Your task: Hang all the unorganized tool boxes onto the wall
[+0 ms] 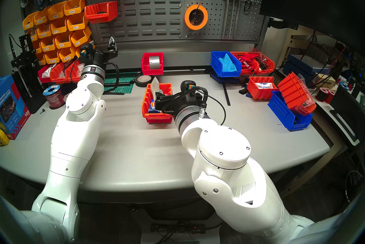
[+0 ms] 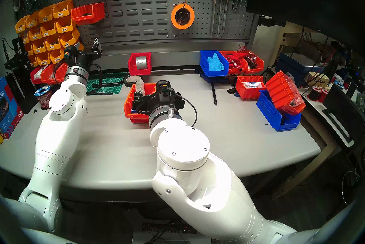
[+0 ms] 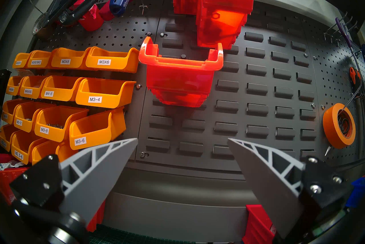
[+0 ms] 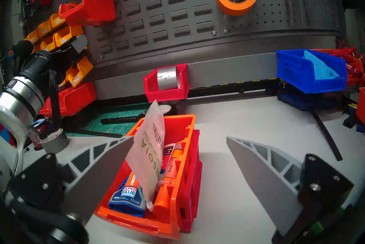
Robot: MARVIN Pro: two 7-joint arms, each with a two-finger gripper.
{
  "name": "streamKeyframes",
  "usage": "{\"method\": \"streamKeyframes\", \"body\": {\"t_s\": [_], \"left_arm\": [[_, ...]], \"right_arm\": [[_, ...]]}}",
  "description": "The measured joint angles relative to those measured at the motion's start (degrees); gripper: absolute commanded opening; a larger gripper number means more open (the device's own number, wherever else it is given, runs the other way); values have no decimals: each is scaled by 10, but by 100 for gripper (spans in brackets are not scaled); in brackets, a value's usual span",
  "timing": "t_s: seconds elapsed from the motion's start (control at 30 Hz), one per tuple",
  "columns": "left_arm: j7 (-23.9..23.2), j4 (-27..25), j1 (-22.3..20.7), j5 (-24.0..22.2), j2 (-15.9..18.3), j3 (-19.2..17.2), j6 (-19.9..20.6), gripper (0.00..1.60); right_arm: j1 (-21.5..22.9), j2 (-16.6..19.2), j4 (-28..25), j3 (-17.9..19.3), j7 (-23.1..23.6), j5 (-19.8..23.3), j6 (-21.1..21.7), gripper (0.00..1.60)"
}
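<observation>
The right claw (image 4: pixel 179 139) hangs low over the grey tabletop (image 1: pixel 237 138) with its two grey ribbed fingers (image 4: pixel 262 176) spread wide and nothing between them. Just ahead of it and a little toward its left finger sits the long orange ribbed plastic bin (image 4: pixel 173 198), resting on another bin. A white packet with green lettering (image 4: pixel 150 158) stands tilted inside the bin, its edge right by the left fingertip, though I cannot tell whether they touch. Below the packet lie a blue super-glue pack (image 4: pixel 126 198) and an orange-capped glue tube (image 4: pixel 167 178). A second, red plastic bin (image 4: pixel 194 168) shows beneath the orange bin; what it holds I cannot see.

The left claw (image 3: pixel 182 139) is raised, pointing up at the dark grey slotted metal wall panel (image 3: pixel 256 87), fingers wide apart and empty. Straight above it a red-orange plastic bin (image 3: pixel 179 79) hangs on the slots, with another translucent red bin (image 3: pixel 223 16) higher and to the right. To its left are rows of small yellow labelled bins (image 3: pixel 94 91). Far right of it an orange tape roll (image 3: pixel 335 127) hangs on the pegboard.

Beyond the right claw, against the wall's plain rail, stands a small red bin holding a silver tape roll (image 4: pixel 166 83).
</observation>
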Motion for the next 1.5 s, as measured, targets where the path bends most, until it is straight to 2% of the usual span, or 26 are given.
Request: {"method": "streamKeyframes", "body": {"t_s": [0.2,0.37,0.77,1.03,1.27,1.5], "left_arm": [[0,0,0,0,0,0,0,160],[0,0,0,0,0,0,0,160],[0,0,0,0,0,0,0,160],[0,0,0,0,0,0,0,160],[0,0,0,0,0,0,0,160],[0,0,0,0,0,0,0,160]], "right_arm": [[30,21,11,-35,-55,7,-22,160],[47,30,31,-53,-74,24,-46,160],[78,48,43,-86,-103,80,-100,160],[87,58,43,-96,-115,106,-130,160],[94,69,44,-107,-125,118,-145,160],[106,81,48,-127,-132,108,-140,160]]}}
